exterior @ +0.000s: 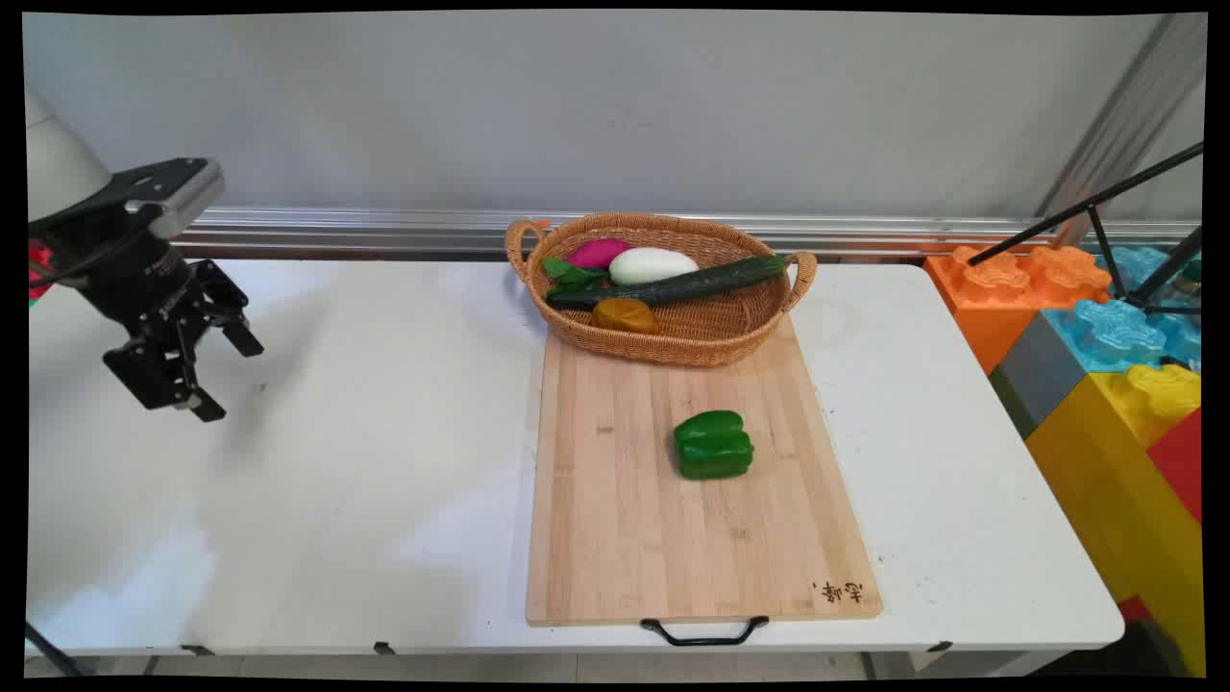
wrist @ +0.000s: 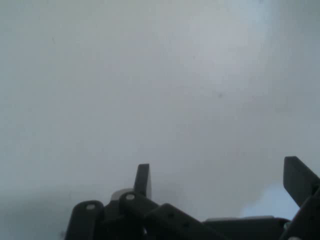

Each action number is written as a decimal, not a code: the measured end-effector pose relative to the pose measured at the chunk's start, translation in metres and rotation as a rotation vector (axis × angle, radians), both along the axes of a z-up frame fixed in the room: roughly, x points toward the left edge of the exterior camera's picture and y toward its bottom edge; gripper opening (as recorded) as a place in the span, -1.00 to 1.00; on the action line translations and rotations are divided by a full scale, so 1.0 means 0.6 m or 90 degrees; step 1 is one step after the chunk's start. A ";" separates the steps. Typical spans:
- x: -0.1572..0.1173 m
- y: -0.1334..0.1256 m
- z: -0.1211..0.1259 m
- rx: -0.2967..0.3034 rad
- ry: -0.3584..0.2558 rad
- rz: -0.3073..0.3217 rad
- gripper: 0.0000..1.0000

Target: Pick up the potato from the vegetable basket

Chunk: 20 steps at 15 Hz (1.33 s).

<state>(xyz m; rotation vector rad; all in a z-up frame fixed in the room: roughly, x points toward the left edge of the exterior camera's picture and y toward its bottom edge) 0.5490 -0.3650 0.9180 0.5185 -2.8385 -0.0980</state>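
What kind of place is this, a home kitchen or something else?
Probably a robot lab staged as a kitchen: a robot gripper over a white table, toy-like vegetables in a wicker basket, and giant coloured blocks alongside.

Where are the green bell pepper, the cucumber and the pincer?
green bell pepper [exterior: 713, 445]: main view, middle of its body.
cucumber [exterior: 673, 284]: main view, middle of its length, in the basket.
pincer [exterior: 223, 375]: main view, midway between fingertips.

Black pincer [exterior: 233, 377] over a white table [exterior: 365, 461]; well to its right, a green pepper [exterior: 713, 445] on a pale wooden board [exterior: 634, 519], beyond it a tan woven basket [exterior: 716, 338].
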 end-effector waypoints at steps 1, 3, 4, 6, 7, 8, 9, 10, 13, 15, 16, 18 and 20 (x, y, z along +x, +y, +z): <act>-0.001 0.003 -0.005 -0.004 0.010 0.005 1.00; -0.014 -0.002 -0.010 -0.022 0.029 0.015 1.00; -0.023 -0.008 -0.010 -0.033 0.033 0.017 1.00; -0.046 -0.025 -0.008 -0.057 0.036 0.020 1.00; -0.061 -0.036 -0.005 -0.071 0.037 0.020 1.00; -0.079 -0.048 0.000 -0.087 0.039 0.020 1.00; -0.095 -0.059 0.004 -0.101 0.040 0.019 1.00; -0.112 -0.071 0.009 -0.115 0.042 0.018 1.00; -0.165 -0.110 0.020 -0.150 0.048 0.016 1.00; -0.200 -0.138 0.025 -0.166 0.052 0.010 1.00; -0.217 -0.152 0.026 -0.171 0.053 0.006 1.00; -0.249 -0.182 0.025 -0.175 0.049 -0.005 1.00; -0.286 -0.228 0.018 -0.179 0.039 -0.024 1.00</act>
